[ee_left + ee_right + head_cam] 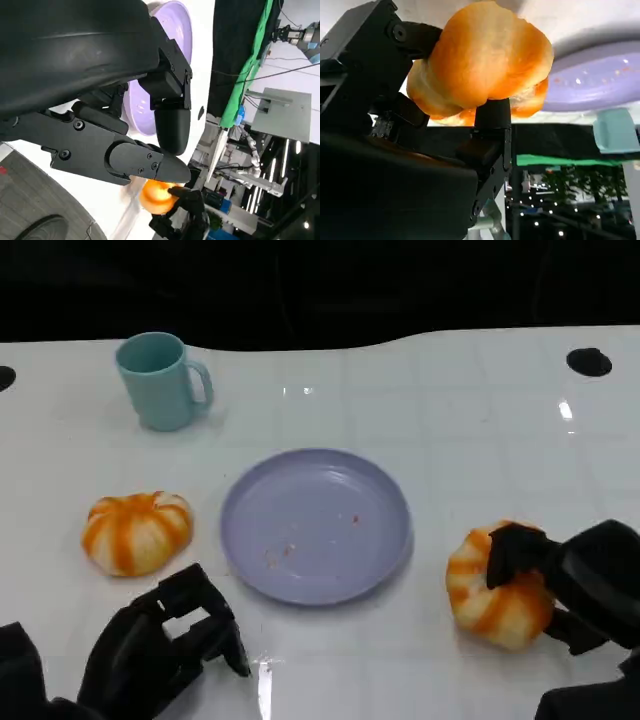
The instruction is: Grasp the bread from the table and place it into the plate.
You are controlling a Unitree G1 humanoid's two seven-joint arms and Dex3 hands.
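Head view first: on the white table (470,420) a lilac plate (316,525) lies in the middle, with a few crumbs on it. A teal mug (160,380) stands upright beyond it, toward the far left edge. Two orange-striped breads are on the table. One bread (136,531) sits to the left of the plate, near it but apart, untouched. The other bread (494,590) is to the right of the plate, outside the rim, and the right hand (560,580) has its fingers wrapped over its top and side, gripping it. Whether it is resting on the table or just raised cannot be told. The left hand (165,645) lies low at the front left, close to the left bread but not touching it, its fingers closed together, with nothing in them.

Left wrist view: the left hand (125,125) is seen close up, its fingers (172,127) closed together and holding nothing. Beyond them shows the plate (175,25) on the table, and farther off the bread (156,196) held by the right hand (185,215).

Right wrist view: the right hand (410,115) holds the bread (480,65), with one finger (492,117) pressed under it and others against its far side. The plate (595,80) lies past the bread, just beside it, and the mug (617,131) shows beyond the plate
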